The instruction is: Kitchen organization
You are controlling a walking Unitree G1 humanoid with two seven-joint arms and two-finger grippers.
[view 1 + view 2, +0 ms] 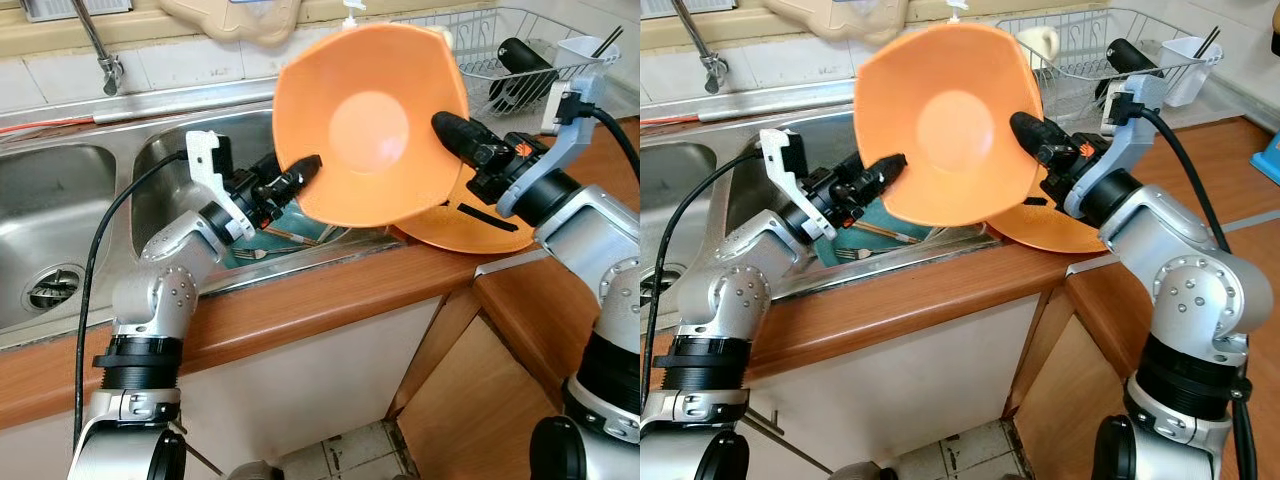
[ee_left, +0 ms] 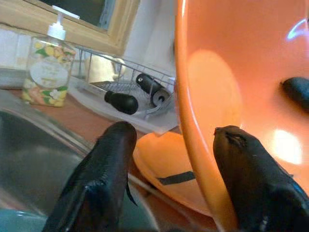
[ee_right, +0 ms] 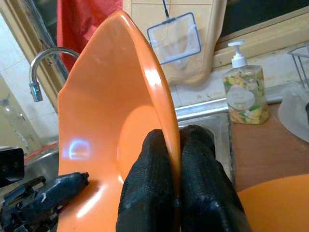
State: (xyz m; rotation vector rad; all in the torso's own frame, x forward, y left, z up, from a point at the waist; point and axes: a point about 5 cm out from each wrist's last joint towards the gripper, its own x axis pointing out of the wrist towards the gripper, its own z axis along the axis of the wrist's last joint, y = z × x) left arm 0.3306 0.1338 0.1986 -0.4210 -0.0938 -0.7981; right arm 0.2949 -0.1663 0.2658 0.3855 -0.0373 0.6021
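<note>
An orange bowl (image 1: 370,125) is held tilted above the right sink basin, its hollow facing me. My right gripper (image 3: 176,140) is shut on the bowl's right rim, one finger inside and one behind. My left gripper (image 1: 305,168) straddles the lower left rim with its fingers (image 2: 104,169) apart; a gap shows between the outer finger and the bowl. A second orange dish (image 1: 480,225) lies on the counter under the right gripper.
In the basin (image 1: 160,170) sits a teal dish (image 1: 265,245) with forks. A wire dish rack (image 1: 500,60) holding dark items stands at the back right, with a soap bottle (image 3: 244,94) beside it. The faucet (image 1: 105,55) is at the back left. The wooden counter edge (image 1: 330,290) runs in front.
</note>
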